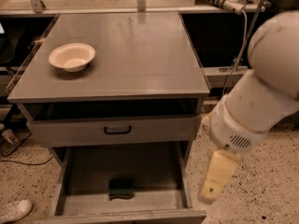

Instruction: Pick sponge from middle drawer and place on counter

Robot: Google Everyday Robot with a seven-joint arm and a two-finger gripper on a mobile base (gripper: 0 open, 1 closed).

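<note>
The sponge (121,188) lies dark green face up on the floor of the open middle drawer (61,186), back from its front rim. The grey counter (135,55) tops the cabinet above it. My gripper (216,177) hangs pointing down from the white arm (261,97), to the right of the cabinet. It is outside the drawer, well above its level, over the speckled floor. It holds nothing that I can see.
A cream bowl (72,56) sits on the counter's left side. A shallower drawer front with a black handle (117,130) is just above the open drawer. A white shoe (14,210) is at the lower left. Cables (240,36) hang at the right rear.
</note>
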